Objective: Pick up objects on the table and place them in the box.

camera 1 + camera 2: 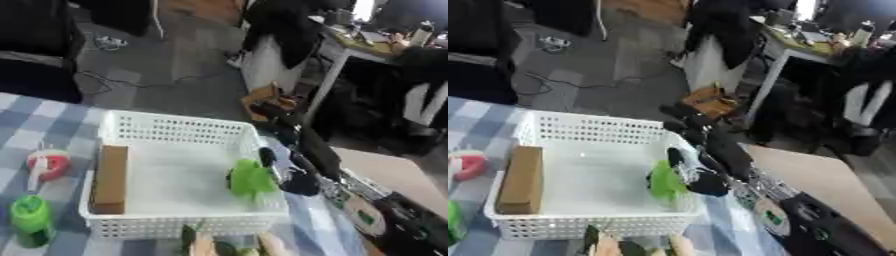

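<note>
The white perforated box [166,131] sits on the checked tablecloth [35,117] with a brown block [110,178] lying along its left wall. My right hand [293,175] reaches over the box's right rim, fingers open above a green object [251,180] lying just inside the box. Left of the box stand a red and white object [48,164] and a green bottle [31,217].
</note>
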Robot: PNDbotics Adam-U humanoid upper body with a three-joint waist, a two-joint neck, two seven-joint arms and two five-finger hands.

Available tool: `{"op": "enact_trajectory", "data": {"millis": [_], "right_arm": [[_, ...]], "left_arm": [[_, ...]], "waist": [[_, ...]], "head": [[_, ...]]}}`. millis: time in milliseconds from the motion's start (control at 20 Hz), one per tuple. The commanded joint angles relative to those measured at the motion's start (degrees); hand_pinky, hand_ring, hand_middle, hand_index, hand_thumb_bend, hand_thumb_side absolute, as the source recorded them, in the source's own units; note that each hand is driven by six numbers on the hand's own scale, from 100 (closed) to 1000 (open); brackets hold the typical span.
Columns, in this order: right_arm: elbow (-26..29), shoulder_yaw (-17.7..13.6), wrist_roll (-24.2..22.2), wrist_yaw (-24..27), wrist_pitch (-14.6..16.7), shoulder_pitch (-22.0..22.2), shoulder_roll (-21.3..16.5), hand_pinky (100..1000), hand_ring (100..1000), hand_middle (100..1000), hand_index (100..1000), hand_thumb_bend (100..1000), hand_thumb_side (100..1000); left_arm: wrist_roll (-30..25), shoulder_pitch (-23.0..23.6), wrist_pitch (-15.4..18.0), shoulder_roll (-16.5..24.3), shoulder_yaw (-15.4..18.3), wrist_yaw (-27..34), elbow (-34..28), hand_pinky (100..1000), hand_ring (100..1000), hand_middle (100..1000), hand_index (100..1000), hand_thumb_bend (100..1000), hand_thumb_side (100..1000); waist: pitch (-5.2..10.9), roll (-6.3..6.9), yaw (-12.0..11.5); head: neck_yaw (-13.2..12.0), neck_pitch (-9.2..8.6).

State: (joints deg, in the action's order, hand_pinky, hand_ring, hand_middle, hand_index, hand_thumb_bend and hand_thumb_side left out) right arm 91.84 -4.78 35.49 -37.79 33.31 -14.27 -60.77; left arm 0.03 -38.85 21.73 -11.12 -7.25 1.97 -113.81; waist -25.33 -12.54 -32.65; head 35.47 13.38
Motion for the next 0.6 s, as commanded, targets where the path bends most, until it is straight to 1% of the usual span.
{"op": "enact_trajectory", "data": {"millis": [50,600], "right_arm": [[0.06,-0.94,7.68,0.16,8.52,-0.4,-1.55,980,948,971,969,100,1000],[-0.02,-1.06,7.62,0.11,8.65,-0.29,-1.41,963,943,959,964,100,1000]], "left_arm": [[-0.2,-0.64,0.05,-0.54,-0.41,0.08,-0.78,838,903,853,948,100,997],[-0.16,-0.74,0.16,-0.56,-0.38,-0.09,-0.78,837,903,854,949,100,996]], "waist": [[0.76,-0.41,0.13],[1.09,-0.41,0.36]], "head": [[0.24,-0.23],[0.54,0.01]]}}
